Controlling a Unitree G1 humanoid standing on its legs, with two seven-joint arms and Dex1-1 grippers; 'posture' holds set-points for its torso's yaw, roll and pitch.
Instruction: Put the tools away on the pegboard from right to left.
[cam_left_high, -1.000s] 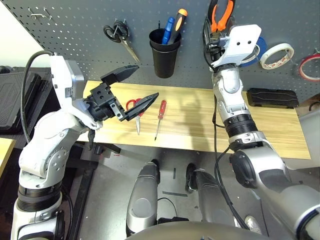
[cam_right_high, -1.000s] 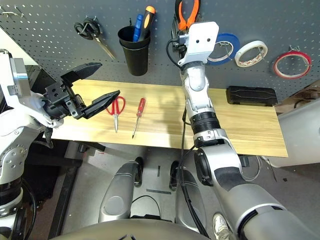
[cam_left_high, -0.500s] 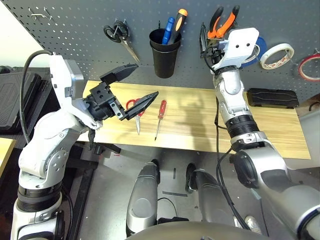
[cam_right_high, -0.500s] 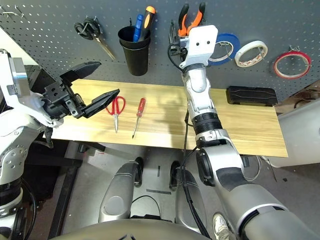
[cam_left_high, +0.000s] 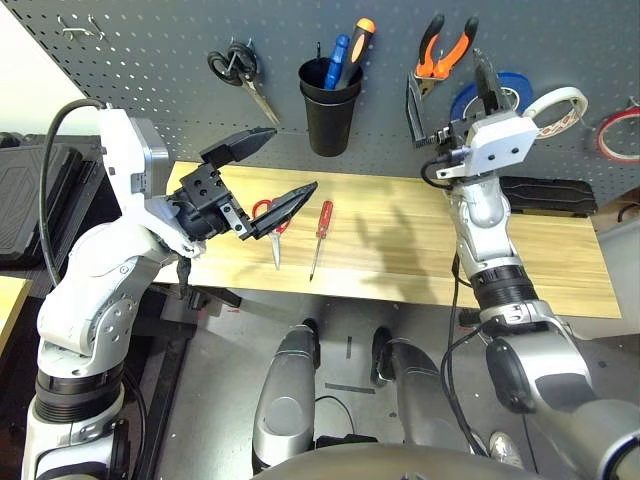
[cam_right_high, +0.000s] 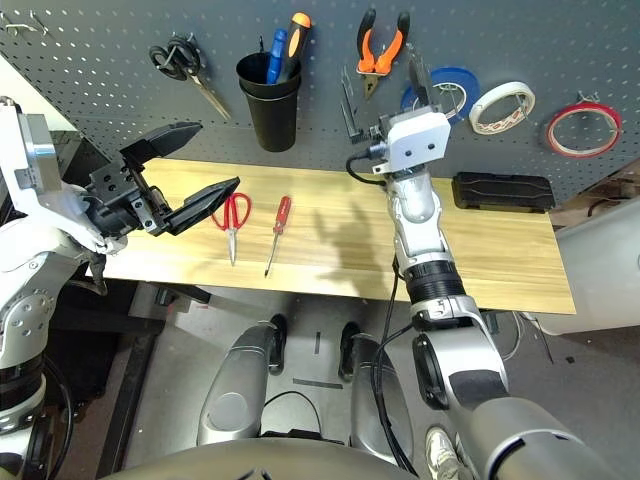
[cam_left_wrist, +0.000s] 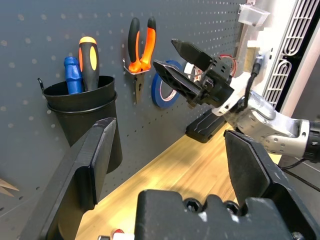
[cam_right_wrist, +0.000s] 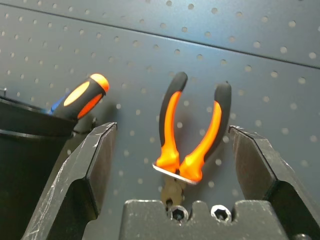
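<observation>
Right end effector (cam_right_high: 382, 92) of mine gapes wide and empty just below the orange-and-black pliers (cam_right_high: 381, 45), which hang on the pegboard (cam_right_high: 560, 50). Left end effector (cam_left_high: 270, 170) is spread wide too, above the red-handled scissors (cam_left_high: 270, 222) beside the red-handled screwdriver (cam_left_high: 320, 232) on the table (cam_left_high: 540, 260).

You see the pegboard (cam_left_high: 150, 60) as a dark grey-blue upright panel with a regular grid of small holes, standing behind the wooden table. 2 tools hang on it. The thin red tape ring (cam_left_high: 619, 134) hangs at its far right. The orange-and-black-handled pliers (cam_left_high: 444, 48) hang from a metal hook, handles up and spread, nose down. 2 tools lie flat on the table, side by side and apart: the red-handled scissors (cam_left_high: 270, 224), blades closed and pointing toward the near edge, and to their right the slim red-handled screwdriver (cam_left_high: 320, 234), shaft toward the near edge.
</observation>
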